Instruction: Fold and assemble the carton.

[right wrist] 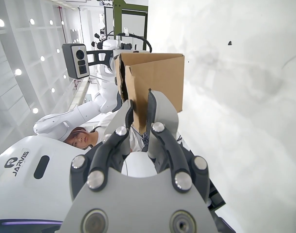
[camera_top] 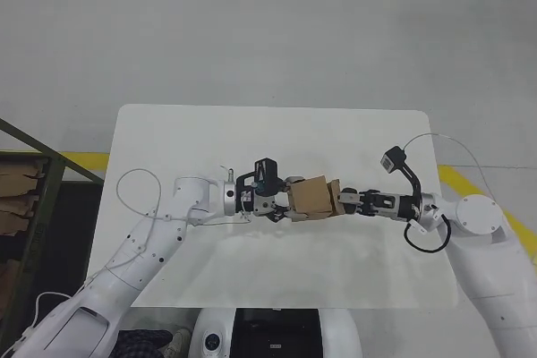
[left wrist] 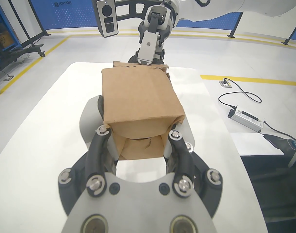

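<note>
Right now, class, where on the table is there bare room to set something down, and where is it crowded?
Free: the far strip of the table beyond the carton, and the near strip before it. Crowded: the middle, where the left gripper and right gripper hold the carton's ends, arms stretching to either side.

We look straight down from above the arms at the whole white tabletop (camera_top: 161, 134). All four edges are in frame and the carton (camera_top: 311, 197) is small near its middle. Our left wrist camera (right wrist: 76, 60) sits just behind the left gripper (left wrist: 139, 132), level, facing along the tabletop toward the short edge on the right arm's side, very near the carton. Our right wrist camera (left wrist: 105, 15) sits just behind the right gripper (right wrist: 140, 100), rolled sideways and facing the opposite way, equally near. All three views share the carton, and each wrist view catches the other arm's camera.
</note>
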Action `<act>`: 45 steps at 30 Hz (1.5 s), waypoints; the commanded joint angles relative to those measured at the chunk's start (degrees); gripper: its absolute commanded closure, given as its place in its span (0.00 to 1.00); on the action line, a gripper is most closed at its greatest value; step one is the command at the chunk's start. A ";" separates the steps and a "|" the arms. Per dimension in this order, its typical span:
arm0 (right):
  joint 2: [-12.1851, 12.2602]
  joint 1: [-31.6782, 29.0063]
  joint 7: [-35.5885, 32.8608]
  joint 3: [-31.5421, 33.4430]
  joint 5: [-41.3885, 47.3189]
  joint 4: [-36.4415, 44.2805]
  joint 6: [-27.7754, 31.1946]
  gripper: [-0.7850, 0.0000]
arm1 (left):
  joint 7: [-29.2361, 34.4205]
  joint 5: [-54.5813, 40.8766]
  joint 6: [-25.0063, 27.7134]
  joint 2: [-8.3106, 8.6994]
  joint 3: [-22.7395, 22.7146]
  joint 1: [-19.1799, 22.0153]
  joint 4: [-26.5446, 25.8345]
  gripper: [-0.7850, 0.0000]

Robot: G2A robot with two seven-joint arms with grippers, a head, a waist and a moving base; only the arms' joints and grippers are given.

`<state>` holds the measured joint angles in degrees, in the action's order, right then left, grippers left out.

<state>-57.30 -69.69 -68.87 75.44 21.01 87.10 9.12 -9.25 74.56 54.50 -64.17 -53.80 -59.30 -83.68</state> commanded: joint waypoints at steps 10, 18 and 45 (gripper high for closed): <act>0.26 0.07 0.18 -0.45 -1.17 1.40 -0.64 0.91 | -0.23 0.46 0.09 -0.09 0.18 0.18 0.23 0.53; 0.36 0.20 1.21 -0.64 -1.32 1.23 -1.06 0.97 | -0.91 0.80 0.13 -0.17 0.30 0.30 0.40 0.54; 0.38 2.36 1.22 -3.89 -2.27 2.64 -2.29 0.89 | -0.45 1.35 0.20 -0.25 0.59 -0.03 0.06 0.53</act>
<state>-56.91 -67.43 -67.67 71.68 18.67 89.83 6.84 -9.60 76.02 54.71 -64.41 -53.21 -59.33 -83.71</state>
